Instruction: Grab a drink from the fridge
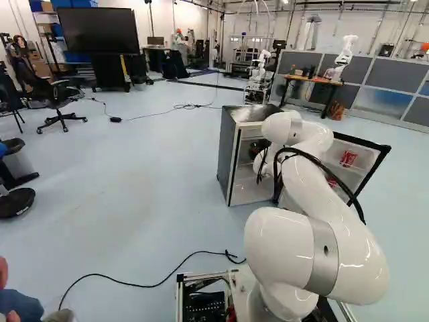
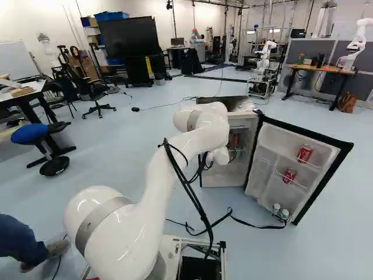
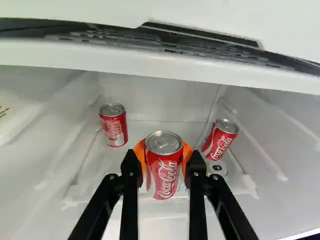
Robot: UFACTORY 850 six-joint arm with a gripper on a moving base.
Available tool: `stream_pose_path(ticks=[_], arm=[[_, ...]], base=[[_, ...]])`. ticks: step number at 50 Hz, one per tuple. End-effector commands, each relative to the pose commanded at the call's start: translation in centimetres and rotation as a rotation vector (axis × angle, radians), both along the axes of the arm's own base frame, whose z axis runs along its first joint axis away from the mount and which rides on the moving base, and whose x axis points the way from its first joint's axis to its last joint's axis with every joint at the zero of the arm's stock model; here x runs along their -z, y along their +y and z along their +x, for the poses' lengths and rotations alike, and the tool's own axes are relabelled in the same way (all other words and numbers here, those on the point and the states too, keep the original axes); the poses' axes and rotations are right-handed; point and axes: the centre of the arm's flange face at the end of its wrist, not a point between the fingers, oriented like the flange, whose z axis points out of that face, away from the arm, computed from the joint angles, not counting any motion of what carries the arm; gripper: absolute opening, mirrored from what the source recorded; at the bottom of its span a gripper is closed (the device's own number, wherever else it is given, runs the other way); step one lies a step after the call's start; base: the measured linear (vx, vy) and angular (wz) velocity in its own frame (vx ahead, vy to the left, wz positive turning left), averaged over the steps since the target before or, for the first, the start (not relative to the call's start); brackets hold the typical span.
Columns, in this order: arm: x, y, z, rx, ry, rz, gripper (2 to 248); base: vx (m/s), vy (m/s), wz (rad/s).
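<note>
In the wrist view my gripper (image 3: 162,160) is shut on a red can (image 3: 165,176), an orange pad on either side. The can stands upright inside the open fridge (image 2: 225,175). Two more red cans are farther in: one (image 3: 113,126) past one finger, the other (image 3: 220,140), which looks tilted, past the opposite finger. A pale round top (image 3: 217,168) shows close to the tilted one. In both base views the arm's wrist and the fridge mostly hide the gripper.
The fridge door (image 2: 326,157) stands open to the right, holding red cans (image 2: 305,153) and small bottles (image 2: 277,208). The fridge's upper front edge (image 3: 150,57) spans above the gripper. A black cable (image 2: 256,226) lies near the door. Another robot (image 1: 260,74) stands beyond.
</note>
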Motion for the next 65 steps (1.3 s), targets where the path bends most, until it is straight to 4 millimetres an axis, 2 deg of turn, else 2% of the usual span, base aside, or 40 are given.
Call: stream_pose_path(ticks=[17,65], arm=[[-1.2,0.1,-3.1,0.018,0.049,0.024,93],[-9.9,0.8,-12.1,0.075,0.123,0.065,93]], base=[[0.000,0.000,0.000],[0.000,0.000,0.000]])
